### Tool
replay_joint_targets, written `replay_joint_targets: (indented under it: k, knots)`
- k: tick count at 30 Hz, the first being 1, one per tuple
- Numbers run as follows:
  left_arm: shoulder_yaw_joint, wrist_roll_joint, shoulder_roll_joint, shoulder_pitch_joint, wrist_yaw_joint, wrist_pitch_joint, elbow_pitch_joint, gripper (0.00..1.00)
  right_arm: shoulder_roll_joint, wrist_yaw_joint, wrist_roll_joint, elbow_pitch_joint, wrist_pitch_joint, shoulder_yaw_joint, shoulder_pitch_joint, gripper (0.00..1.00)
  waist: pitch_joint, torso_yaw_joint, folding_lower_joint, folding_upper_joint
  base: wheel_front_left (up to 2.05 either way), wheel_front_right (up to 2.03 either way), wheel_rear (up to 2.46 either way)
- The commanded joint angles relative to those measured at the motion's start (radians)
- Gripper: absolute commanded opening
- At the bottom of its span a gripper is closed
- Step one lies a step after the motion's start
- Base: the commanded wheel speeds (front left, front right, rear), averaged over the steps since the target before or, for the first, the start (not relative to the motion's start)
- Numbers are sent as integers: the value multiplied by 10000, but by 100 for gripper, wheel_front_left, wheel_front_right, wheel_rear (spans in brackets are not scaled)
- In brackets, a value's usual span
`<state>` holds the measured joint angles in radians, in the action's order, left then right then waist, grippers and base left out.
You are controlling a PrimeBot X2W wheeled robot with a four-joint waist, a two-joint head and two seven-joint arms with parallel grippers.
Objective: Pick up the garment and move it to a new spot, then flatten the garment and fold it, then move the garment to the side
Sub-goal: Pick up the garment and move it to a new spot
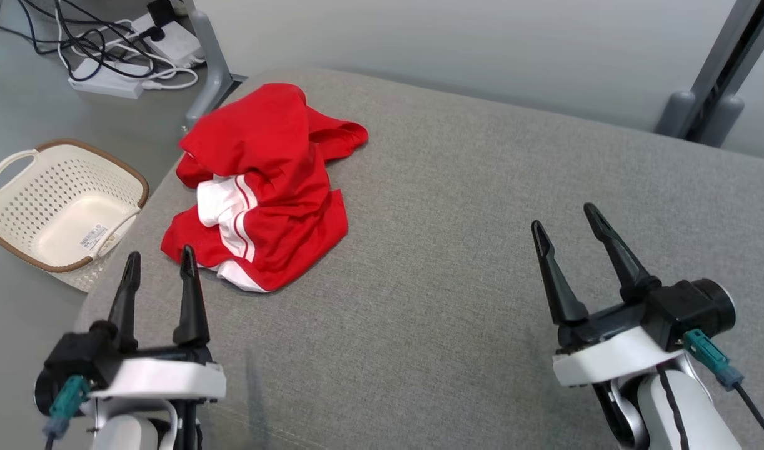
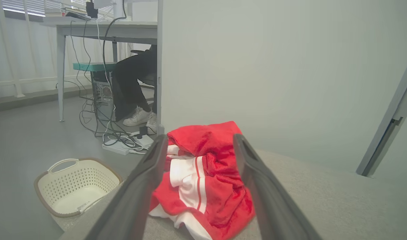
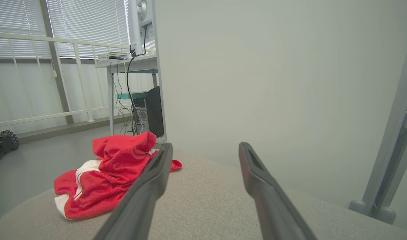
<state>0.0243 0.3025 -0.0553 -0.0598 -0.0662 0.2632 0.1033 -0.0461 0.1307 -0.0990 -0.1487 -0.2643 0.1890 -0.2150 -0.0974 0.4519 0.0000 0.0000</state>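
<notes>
though crumpled, red garment (image 1: 263,181) on woven cushion (image 1: 482,206)

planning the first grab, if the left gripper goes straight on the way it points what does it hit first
Most likely the light wall panel: the left gripper, jaws open, points level over the red garment, above the grey cushion. Depth is hard to judge.

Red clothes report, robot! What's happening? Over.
Left gripper open, empty, just short of clothes. Right gripper open, empty, farther off. Clothes crumpled on cushion, not yet picked up. Nothing between.
</notes>
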Motion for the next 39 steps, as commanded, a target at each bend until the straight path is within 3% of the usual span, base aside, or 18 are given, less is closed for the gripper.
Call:
replay_joint_targets:
  k: [1,4,12,26,33,39]
  knots:
    - [-42,-80,-161,-446,137,0,170,100,-79,-1,172,82,-24,-36,-202,100,-523,-204,0,0,0,0,0]
    - [-17,-140,-453,-1222,474,-42,961,100,-80,1,455,296,-24,-17,-548,100,-1108,-393,0,0,0,0,0]
    - [11,457,-1106,-3685,1189,-1598,2643,100,-182,1,873,543,-24,139,-1191,100,-2428,-991,0,0,0,0,0]
    - [266,295,-2544,-7042,1413,-4002,5019,100,-241,1,916,632,-24,477,-1673,100,-3570,-2145,0,0,0,0,0]
    - [495,221,-3083,-7705,1498,-5264,6438,100,-189,1,918,641,-24,549,-1632,100,-3664,-2506,0,0,0,0,0]
    - [637,236,-3305,-7843,1575,-5571,7075,100,-158,1,918,682,-24,553,-1559,100,-3713,-2614,0,0,0,0,0]
